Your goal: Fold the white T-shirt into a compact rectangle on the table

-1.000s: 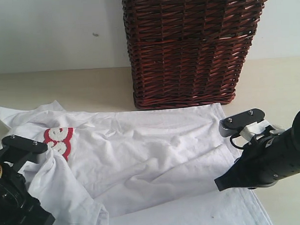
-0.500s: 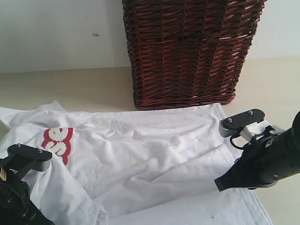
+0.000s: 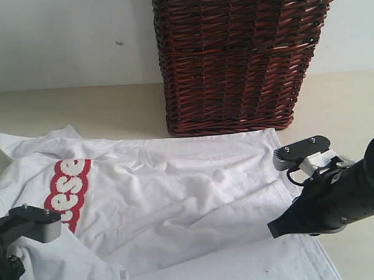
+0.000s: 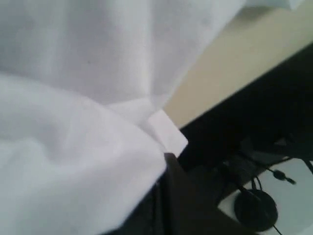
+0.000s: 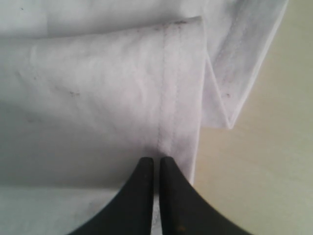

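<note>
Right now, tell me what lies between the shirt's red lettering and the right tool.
Only rumpled white shirt cloth stretches from the red lettering to the right tool, nothing on it; the exterior view shows this.

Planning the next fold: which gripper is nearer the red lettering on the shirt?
Left. The left gripper sits close beside the red lettering; the right gripper is at the white T-shirt's opposite edge.

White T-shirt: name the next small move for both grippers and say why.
Probably draw the left gripper's cloth a little further toward the front while the right gripper holds still, to spread the shirt more. The left gripper is shut on the white T-shirt at its left end, the right gripper on its hemmed right edge, and it lies spread and wrinkled.
</note>
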`<action>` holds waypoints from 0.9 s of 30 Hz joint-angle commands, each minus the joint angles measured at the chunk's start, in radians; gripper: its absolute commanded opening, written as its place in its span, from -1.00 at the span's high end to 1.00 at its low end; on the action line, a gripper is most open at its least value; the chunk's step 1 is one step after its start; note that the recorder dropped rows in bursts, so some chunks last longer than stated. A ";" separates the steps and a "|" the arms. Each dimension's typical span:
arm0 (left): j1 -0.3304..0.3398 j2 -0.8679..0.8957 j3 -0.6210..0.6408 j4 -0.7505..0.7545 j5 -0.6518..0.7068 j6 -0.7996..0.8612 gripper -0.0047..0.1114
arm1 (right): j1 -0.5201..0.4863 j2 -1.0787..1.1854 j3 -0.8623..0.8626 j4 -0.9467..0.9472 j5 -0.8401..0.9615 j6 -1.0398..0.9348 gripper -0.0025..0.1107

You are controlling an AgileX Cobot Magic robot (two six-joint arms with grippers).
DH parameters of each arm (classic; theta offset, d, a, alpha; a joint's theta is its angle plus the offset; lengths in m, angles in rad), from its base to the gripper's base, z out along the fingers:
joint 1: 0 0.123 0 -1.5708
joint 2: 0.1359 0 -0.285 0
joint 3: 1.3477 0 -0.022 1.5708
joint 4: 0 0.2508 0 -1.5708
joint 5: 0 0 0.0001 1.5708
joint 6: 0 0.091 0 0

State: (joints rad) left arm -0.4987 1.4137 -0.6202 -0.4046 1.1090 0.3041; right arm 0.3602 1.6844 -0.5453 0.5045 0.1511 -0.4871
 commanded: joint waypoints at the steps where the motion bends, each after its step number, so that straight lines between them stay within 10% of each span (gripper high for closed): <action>1: 0.001 -0.104 -0.050 -0.063 0.112 0.033 0.92 | -0.008 -0.010 0.003 0.002 -0.002 -0.005 0.83; 14: -0.018 -0.282 0.026 -0.214 0.112 0.029 0.92 | -0.008 -0.010 0.003 0.002 0.003 -0.005 0.83; 27: -0.247 -0.358 0.182 -0.346 0.112 0.000 0.92 | -0.008 -0.010 0.003 0.002 0.003 -0.005 0.83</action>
State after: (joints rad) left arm -0.6935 1.0781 -0.4494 -0.7018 1.2172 0.3124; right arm 0.3596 1.6844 -0.5453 0.5045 0.1550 -0.4871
